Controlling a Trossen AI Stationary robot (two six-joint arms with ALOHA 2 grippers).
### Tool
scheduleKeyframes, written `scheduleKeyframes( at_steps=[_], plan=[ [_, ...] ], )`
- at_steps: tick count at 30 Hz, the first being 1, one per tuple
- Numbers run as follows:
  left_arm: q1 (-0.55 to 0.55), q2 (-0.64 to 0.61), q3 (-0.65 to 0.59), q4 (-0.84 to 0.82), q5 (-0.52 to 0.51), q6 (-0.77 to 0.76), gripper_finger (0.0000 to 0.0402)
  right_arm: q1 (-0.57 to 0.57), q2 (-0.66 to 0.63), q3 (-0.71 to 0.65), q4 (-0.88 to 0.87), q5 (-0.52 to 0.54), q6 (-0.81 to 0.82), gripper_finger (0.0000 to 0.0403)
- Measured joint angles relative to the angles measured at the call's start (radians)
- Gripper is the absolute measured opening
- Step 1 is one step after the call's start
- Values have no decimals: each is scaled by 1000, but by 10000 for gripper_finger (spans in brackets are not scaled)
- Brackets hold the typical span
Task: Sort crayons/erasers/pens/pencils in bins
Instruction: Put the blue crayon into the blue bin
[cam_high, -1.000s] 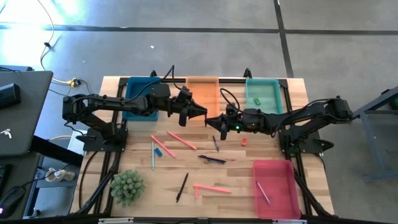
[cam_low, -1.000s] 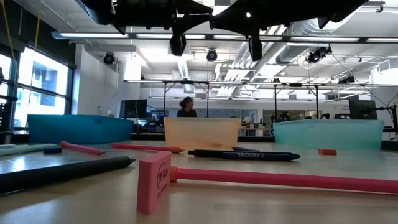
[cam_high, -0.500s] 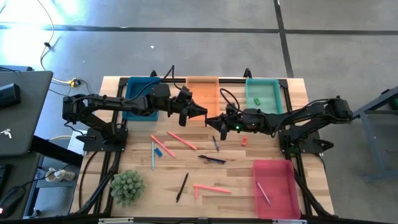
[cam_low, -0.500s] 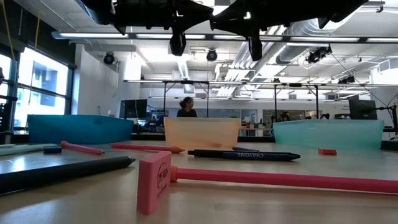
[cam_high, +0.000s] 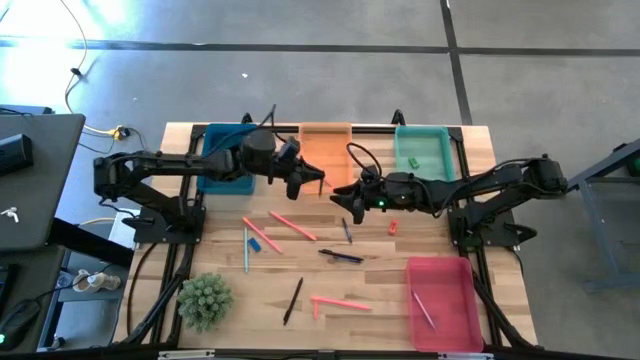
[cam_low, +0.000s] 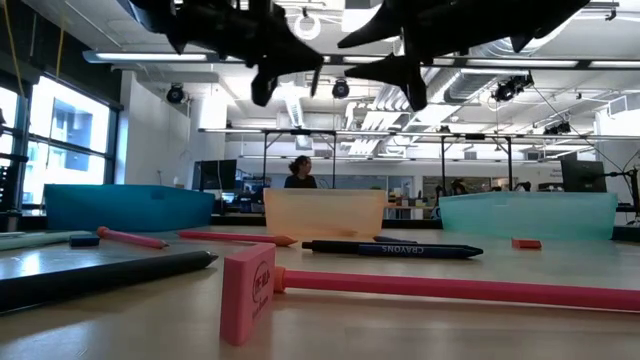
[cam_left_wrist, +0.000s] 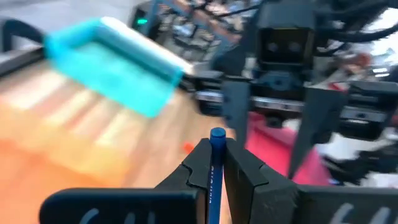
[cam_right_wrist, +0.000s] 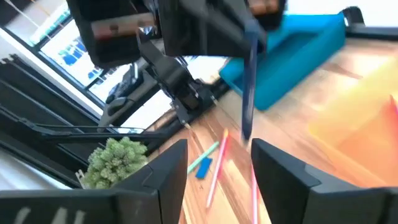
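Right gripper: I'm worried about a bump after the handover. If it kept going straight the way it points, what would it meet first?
Probably the blue pen held upright by the left gripper. The right gripper stands open, facing it closely above the table, though the depth is unclear.

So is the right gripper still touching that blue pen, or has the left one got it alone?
Apart. In the right wrist view the right gripper stands open, the blue pen hanging clear beyond its fingers; the left wrist view shows the left gripper clamped on it.
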Motion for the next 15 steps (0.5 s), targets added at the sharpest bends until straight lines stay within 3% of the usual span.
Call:
scheduleKeyframes(
  at_steps=[15],
  plan=[
    [160,-312,0,-611,-337,185,14,-6,0,0,-133,-11,67,172]
  ],
)
